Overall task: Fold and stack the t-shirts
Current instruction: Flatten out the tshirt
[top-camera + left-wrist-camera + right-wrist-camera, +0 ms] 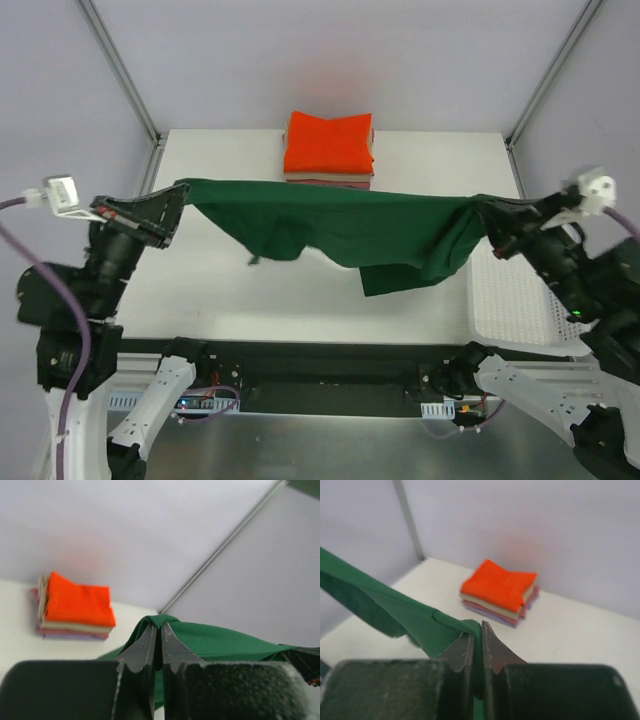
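The dark green t-shirt (340,228) hangs stretched in the air between my two grippers, sagging over the table's middle. My left gripper (180,190) is shut on its left end, seen in the left wrist view (161,625) with green cloth (215,640) pinched between the jaws. My right gripper (482,208) is shut on its right end, seen in the right wrist view (481,626) with the cloth (385,610) trailing left. A folded stack with the bright orange tee (329,142) on top, tan and lilac below, lies at the table's back; it shows in both wrist views (77,602) (500,585).
A white mesh basket (515,295) stands at the table's right edge beneath my right arm. The white table (220,290) has metal frame posts (120,70) at its back corners and grey walls around.
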`<state>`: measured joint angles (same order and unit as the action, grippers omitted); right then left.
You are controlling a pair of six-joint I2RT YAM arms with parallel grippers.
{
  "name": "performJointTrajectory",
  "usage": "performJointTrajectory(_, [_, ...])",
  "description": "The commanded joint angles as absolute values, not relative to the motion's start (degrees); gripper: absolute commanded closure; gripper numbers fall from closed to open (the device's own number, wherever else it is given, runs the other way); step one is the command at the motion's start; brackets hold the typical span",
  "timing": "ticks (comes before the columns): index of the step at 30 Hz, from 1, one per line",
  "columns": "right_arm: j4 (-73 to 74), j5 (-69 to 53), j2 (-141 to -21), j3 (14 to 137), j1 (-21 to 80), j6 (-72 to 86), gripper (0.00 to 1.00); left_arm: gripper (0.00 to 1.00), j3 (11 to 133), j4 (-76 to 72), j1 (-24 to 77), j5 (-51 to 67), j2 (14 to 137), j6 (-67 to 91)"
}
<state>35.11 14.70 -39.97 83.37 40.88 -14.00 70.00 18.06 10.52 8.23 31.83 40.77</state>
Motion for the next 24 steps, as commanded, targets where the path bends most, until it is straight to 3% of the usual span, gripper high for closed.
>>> performJointTrajectory(1, [37.8, 0.6, -40.7, 96.2, 40.4, -15.7, 1.0, 1.0, 81.8, 16.9, 10.4, 10.2, 32.3, 36.0])
performJointTrajectory(5, [43.0, -3.3, -46.8, 107.0, 40.5, -17.4, 1.0, 1.0, 89.5, 16.9, 10.4, 10.4, 35.2, 34.5])
performJointTrajectory(12, [45.4, 7.2, -60.2, 114.0, 40.4, -23.5, 0.99, 1.0, 94.7, 17.4, 10.4, 3.4, 45.2, 29.5])
performJointTrajectory(15, [44.5, 8.4, -67.4, 111.2, 39.0, -25.8, 0.97, 1.0, 89.8, 19.1, 10.4, -5.7, 50.9, 26.5])
performJointTrajectory(19, [36.6, 0.6, -78.3, 100.0, 32.9, -24.0, 0.95, 1.0, 76.8, 19.1, 9.9, -22.0, 60.0, 26.3])
performJointTrajectory(22, [27.5, -3.2, -88.7, 91.3, 31.3, -23.5, 0.78, 1.0, 68.1, 19.0, 7.7, -22.2, 68.1, 30.0])
performJointTrajectory(23, [26.6, -3.9, -92.5, 90.2, 31.3, -22.5, 0.65, 1.0, 65.8, 18.9, 7.0, -22.0, 70.5, 31.6])
performJointTrajectory(24, [26.8, -4.6, -95.6, 90.2, 31.4, -21.1, 0.46, 1.0, 64.2, 19.0, 6.4, -21.9, 73.6, 32.5])
